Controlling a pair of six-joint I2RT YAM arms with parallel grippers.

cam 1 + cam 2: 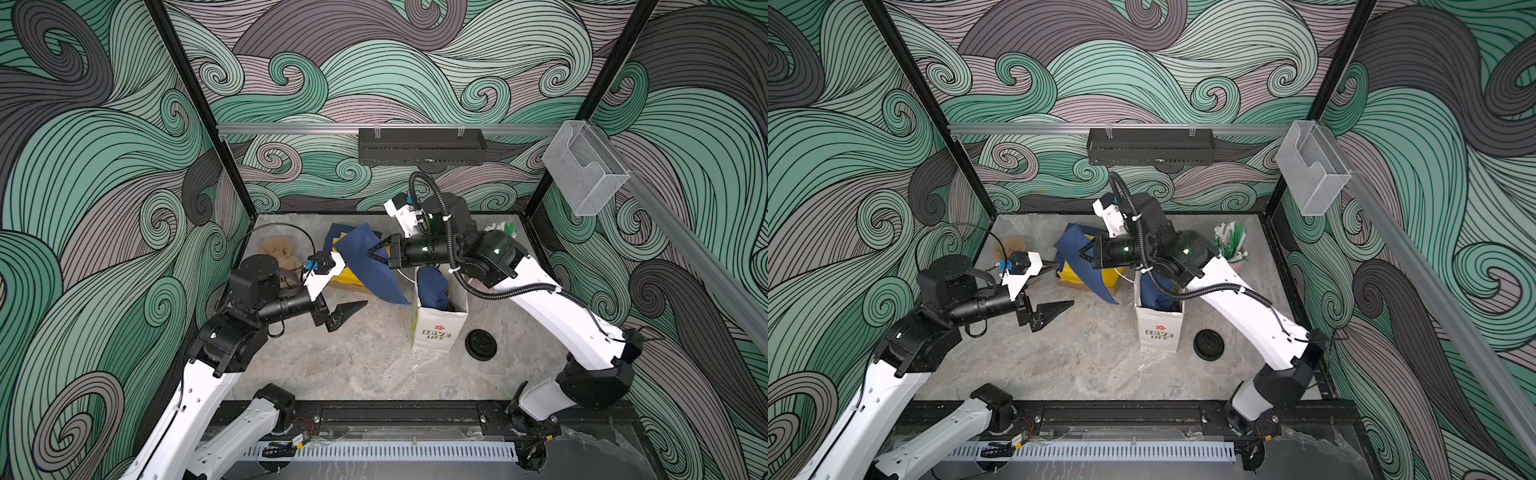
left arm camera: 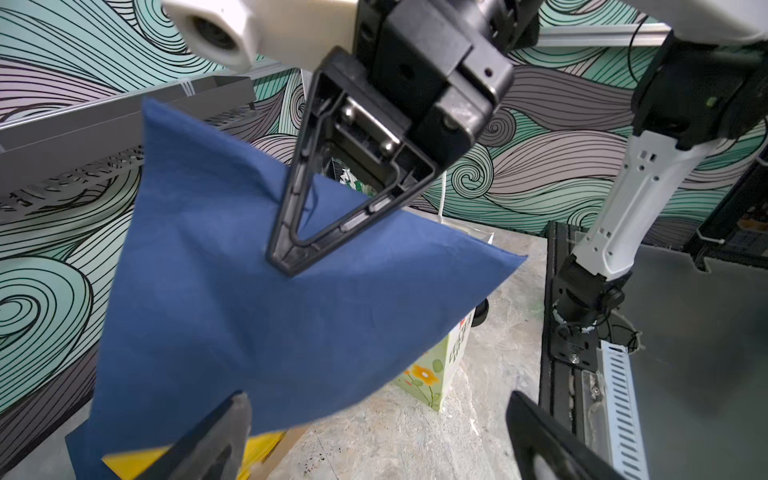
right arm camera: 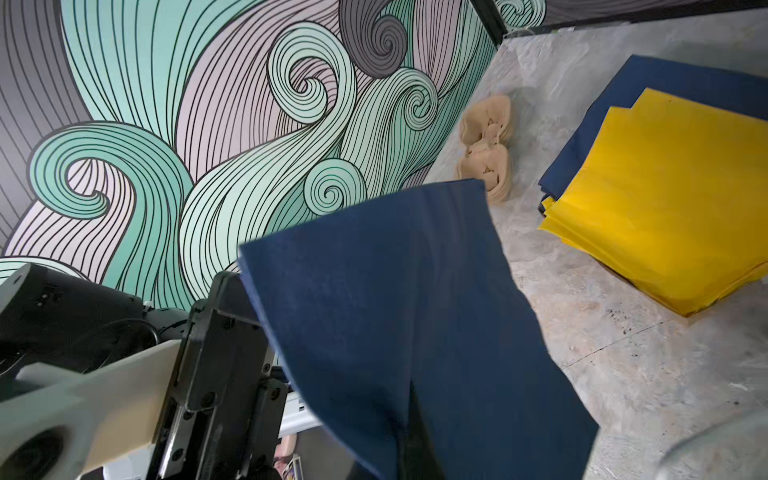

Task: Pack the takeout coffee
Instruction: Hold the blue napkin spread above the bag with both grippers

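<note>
- The right gripper (image 1: 371, 253) is clamped on a large, limp, dark blue paper napkin (image 1: 365, 270), which hangs in the air just beside the tall white paper bag printed with flowers (image 1: 436, 328).
- The left gripper (image 1: 345, 313) hangs high over the grey stone-look table (image 1: 353, 365), its jaws wide apart and empty, a little apart from the napkin.
- Judged step: feeding that napkin into the bag.
  - Keep the pinch firm and raise the sheet until its lowest corner clears the rim.
  - Centre it over the mouth and lower it corner first.
  - The bag looks light and easy to tip, so the free gripper could steady its rim; it should stay clear of the hanging sheet.
- The lidded takeout coffee cups show in no view. They may sit in the bag, but another crumpled blue sheet (image 1: 432, 286) fills its mouth, so I cannot tell.
- A loose round black plastic lid (image 1: 481, 344) lies just beside the bag.
- The right arm covers much of the table's far side.
- The tan moulded pieces (image 3: 486, 145) near the stack of yellow and blue napkins (image 3: 665, 199) are hard to identify.
</note>
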